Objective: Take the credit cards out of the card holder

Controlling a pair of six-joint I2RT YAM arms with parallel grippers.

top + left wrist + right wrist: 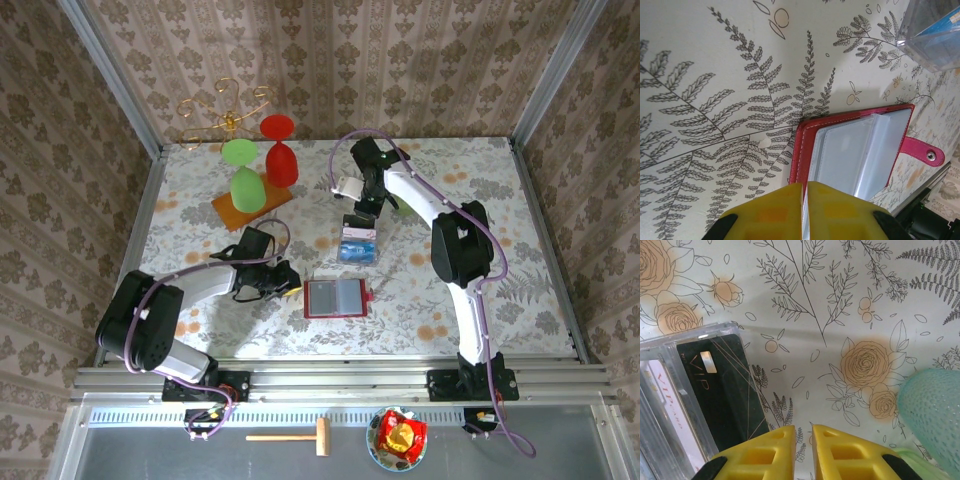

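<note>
The red card holder [312, 298] lies open near the table's front middle, its greyish clear pockets [855, 155] facing up and its red tab [922, 150] sticking out on the right side. My left gripper [805, 187] hovers nearly shut by the holder's left edge [802, 145]. Behind the holder the credit cards [357, 247] sit in a clear plastic container: a black card [720, 390], a pale card with red lettering [672, 405] and a blue card [940, 40]. My right gripper [803, 432] hovers just beside the black card, its fingers a narrow gap apart with nothing between them.
An orange board [250, 208] at the back left carries a green glass [246, 187] and a red glass [280, 150], with a gold wire rack [228, 108] behind. A pale green textured object [935, 415] sits right of my right gripper.
</note>
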